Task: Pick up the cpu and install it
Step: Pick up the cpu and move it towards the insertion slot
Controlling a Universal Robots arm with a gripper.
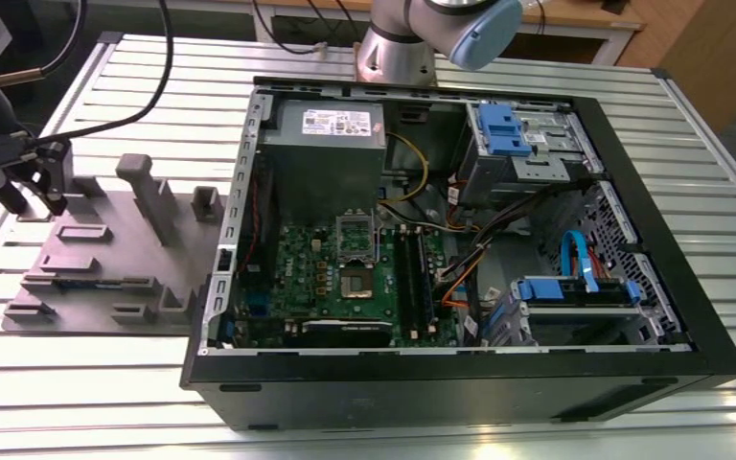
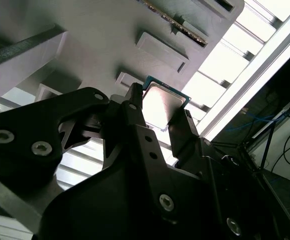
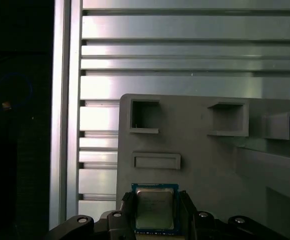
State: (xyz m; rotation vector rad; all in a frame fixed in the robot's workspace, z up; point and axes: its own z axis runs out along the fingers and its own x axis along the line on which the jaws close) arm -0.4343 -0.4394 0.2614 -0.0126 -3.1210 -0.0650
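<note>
Clearly we are at the pick-up step: the gripper [image 1: 34, 199] stands over the grey tray [image 1: 100, 264] on the exterior view's left, well apart from the computer case [image 1: 471, 379]. Its fingers [image 2: 134, 107] stand narrow, set against two opposite edges of the cpu [image 3: 155, 209], which sits at the tray's end. We cannot tell whether it is clear of the tray. Lifting, we judge, calls for a straight, level pull. The cpu lies flat, metal top up. Being nearly square, it has no real long axis.
</note>
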